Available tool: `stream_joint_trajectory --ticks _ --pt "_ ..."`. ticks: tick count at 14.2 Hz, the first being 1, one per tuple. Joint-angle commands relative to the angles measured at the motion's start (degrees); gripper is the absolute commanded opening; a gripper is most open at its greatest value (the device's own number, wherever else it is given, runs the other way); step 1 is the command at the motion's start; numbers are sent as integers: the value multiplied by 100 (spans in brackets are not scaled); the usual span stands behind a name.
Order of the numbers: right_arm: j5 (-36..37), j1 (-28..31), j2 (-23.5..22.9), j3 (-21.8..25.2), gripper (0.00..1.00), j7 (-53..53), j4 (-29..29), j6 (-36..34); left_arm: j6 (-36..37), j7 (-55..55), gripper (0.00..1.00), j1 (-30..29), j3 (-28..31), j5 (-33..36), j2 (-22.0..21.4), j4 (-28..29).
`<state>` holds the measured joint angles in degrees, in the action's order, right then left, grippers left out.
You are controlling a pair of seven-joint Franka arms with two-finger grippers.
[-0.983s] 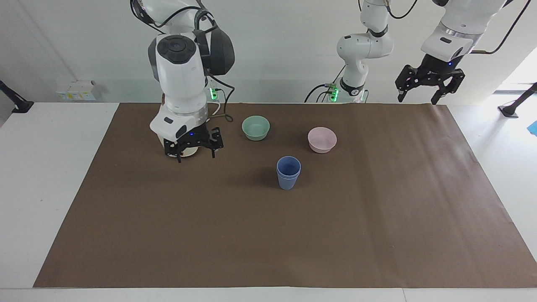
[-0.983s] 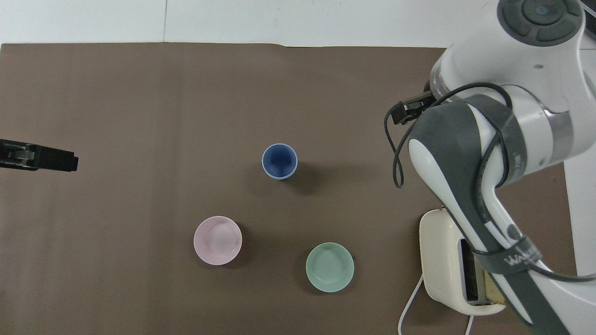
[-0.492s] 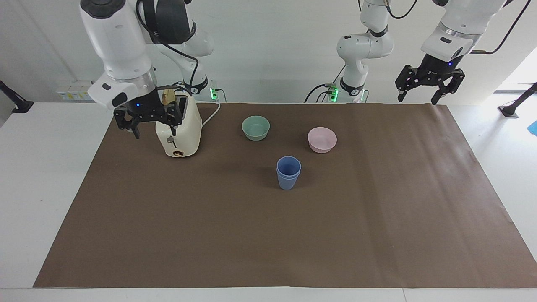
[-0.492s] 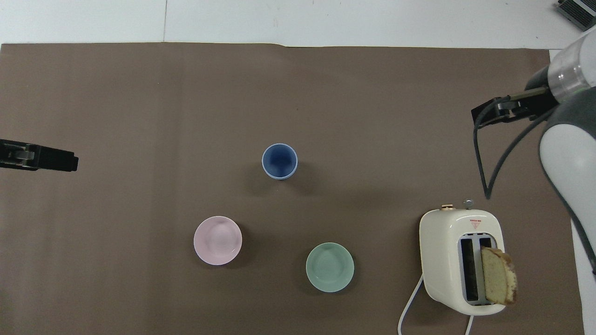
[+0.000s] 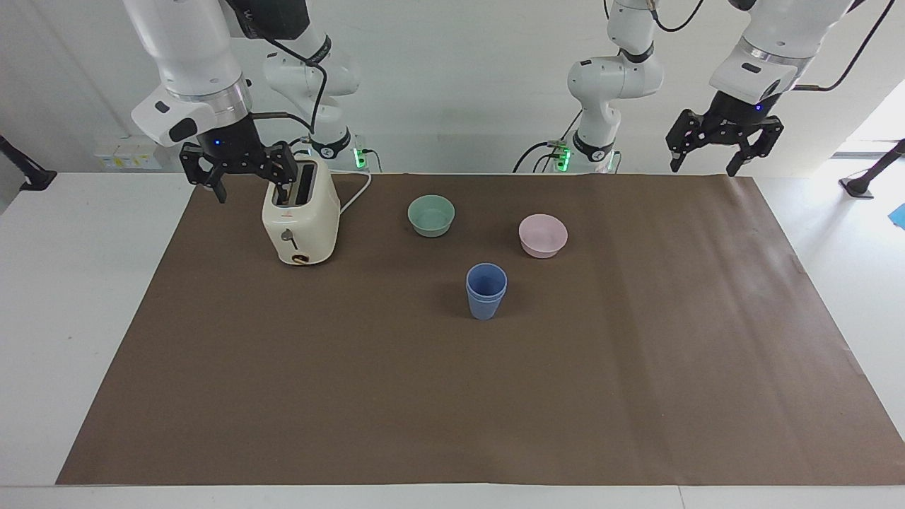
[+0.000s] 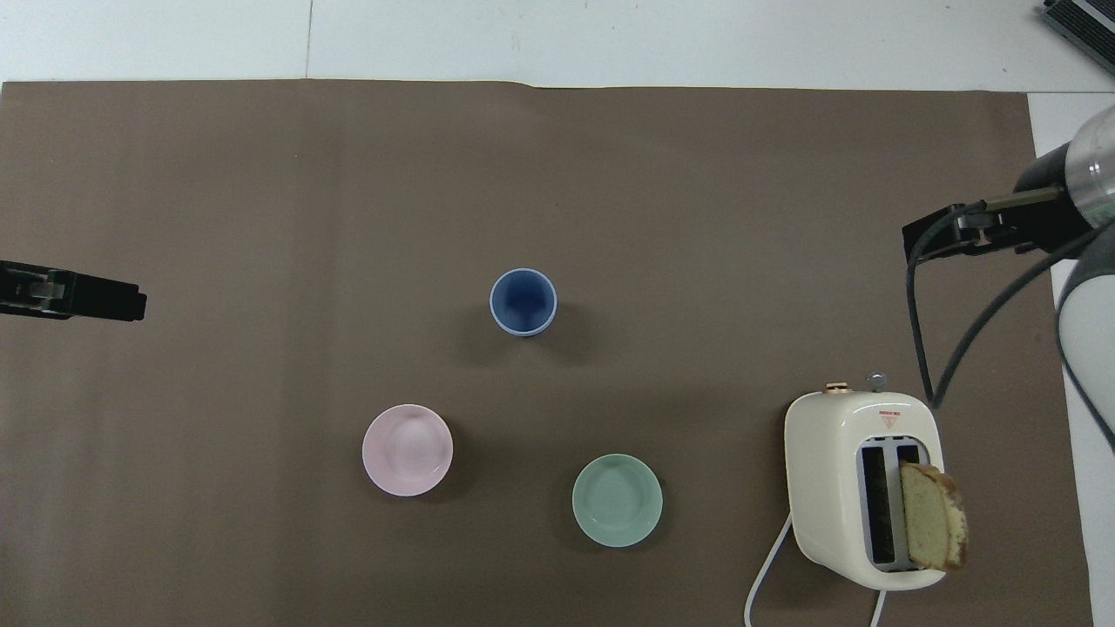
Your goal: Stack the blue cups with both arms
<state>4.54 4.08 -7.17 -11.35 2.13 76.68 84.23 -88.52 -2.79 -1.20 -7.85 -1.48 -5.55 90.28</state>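
Note:
Two blue cups (image 5: 486, 290) stand upright near the middle of the brown mat, one nested in the other; from above they read as a single blue cup stack (image 6: 523, 301). My right gripper (image 5: 244, 185) hangs open and empty in the air over the mat's edge at the right arm's end, beside the toaster; in the overhead view only part of the right gripper (image 6: 967, 232) shows. My left gripper (image 5: 705, 167) waits open and empty, raised over the middle of the mat's edge at the left arm's end, and the left gripper (image 6: 78, 294) pokes into the overhead view.
A cream toaster (image 5: 300, 219) with a slice of bread (image 6: 932, 515) in one slot stands toward the right arm's end. A mint-green bowl (image 5: 431, 214) and a pink bowl (image 5: 543, 235) sit nearer the robots than the cups. The brown mat (image 5: 452, 410) covers the table.
The right arm has risen and swung from in front of the toaster out toward its own end of the table, uncovering the toaster. The left arm and the cups have not moved.

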Motion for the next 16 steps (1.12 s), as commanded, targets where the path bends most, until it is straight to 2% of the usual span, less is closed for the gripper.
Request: stream_joint_trajectory --ticks 1,3,16 --pt "-243 119 338 1 100 68 234 -55 80 -55 100 -73 -23 -72 -60 7" --pt "-330 224 426 1 100 51 225 -300 80 -55 100 -64 -23 -72 -60 -2" --pt "-489 348 515 -17 100 51 225 -328 80 -55 100 -64 -23 -72 -60 7"
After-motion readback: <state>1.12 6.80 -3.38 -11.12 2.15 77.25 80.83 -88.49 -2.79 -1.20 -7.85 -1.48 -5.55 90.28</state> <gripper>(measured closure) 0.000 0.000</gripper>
